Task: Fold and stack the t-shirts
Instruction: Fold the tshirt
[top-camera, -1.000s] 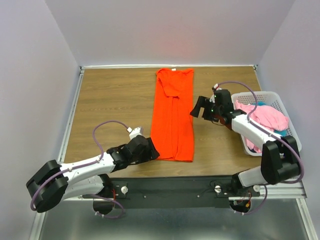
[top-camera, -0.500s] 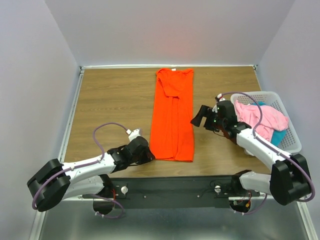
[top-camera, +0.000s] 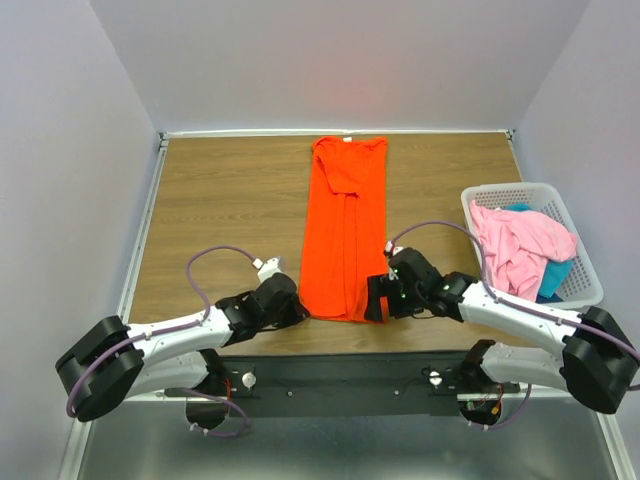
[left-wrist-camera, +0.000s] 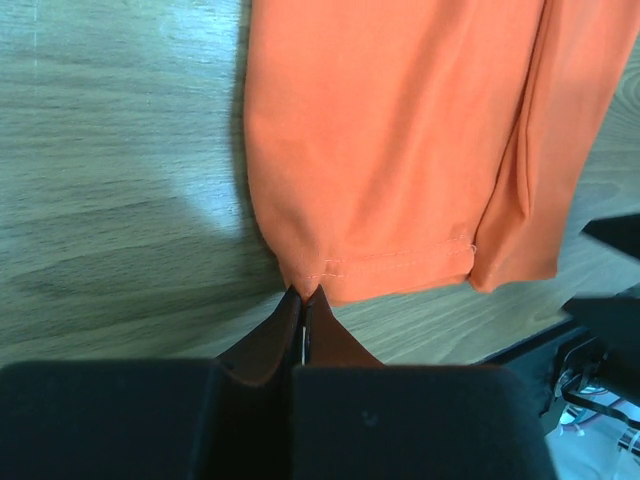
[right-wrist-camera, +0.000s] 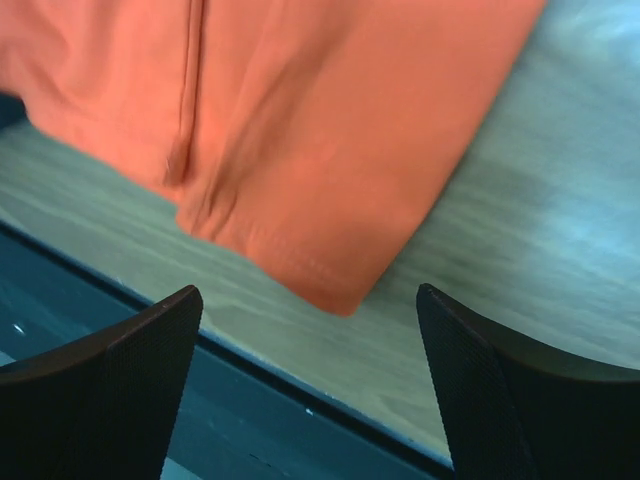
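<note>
L gripper (left-wrist-camera: 303, 300) is clenched, jaws pressed flat together w/ no gap, tips touching the near-left hem corner of the orange-red t-shirt (top-camera: 345, 230). Can't tell if any cloth is actually nipped btw them. R gripper (right-wrist-camera: 308, 300) is released, jaws spread wide and held at the near-right hem corner; in the R wrist view that corner sits btw the jaws and touches neither. The two grippers flank the shirt's near end, L arm reaching in low from the left, R arm stretched low across from the right. The shirt lies flat on the wooden table (top-camera: 220, 200), approx. centre, folded lengthwise into a long narrow strip. Collar is at the far end, stitched hem at the near end, close to the table's near edge. Its sides are folded in, w/ an overlap line running down the middle. At the table's right side stands a white lattice basket (top-camera: 500, 190), well apart from the strip. Inside it the pink t-shirt (top-camera: 520, 245) is bunched up and fills most of the space. The teal-blue t-shirt (top-camera: 556, 275) shows only as a small patch beside the pink, toward the basket's R wall.
</note>
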